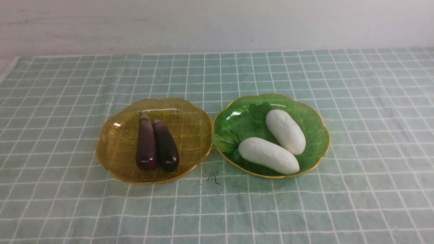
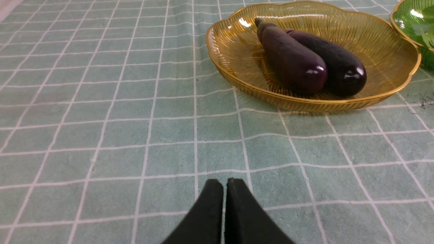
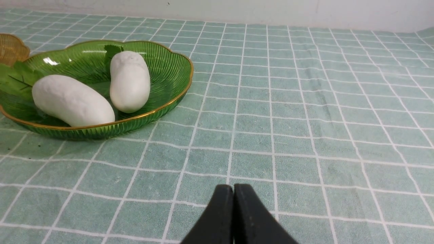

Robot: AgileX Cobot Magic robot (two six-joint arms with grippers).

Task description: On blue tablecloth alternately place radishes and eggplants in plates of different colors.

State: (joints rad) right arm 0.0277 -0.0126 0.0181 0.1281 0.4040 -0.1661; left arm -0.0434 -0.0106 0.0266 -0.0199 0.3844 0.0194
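Front view: eggplants (image 1: 157, 145) in amber plate (image 1: 118, 149), radishes (image 1: 278, 142) in green plate (image 1: 315, 125); my left gripper (image 2: 225, 184) and right gripper (image 3: 233, 189) both closed, empty.

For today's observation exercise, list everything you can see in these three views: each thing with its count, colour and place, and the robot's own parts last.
blue tablecloth: one, pale blue-green with a white grid, covering the whole work surface.
plates: two, side by side mid-cloth; amber-yellow plate on the robot's left, green plate on its right.
eggplants: two, dark purple, lying side by side in the amber-yellow plate.
radishes: two, white with green leaves, in the green plate.
dark specks: a small scatter on the cloth in front of the gap between the plates.
wall: one, whitish, behind the cloth.
left claw: black, shut, over bare cloth, holding nothing.
right claw: black, shut, over bare cloth, holding nothing.
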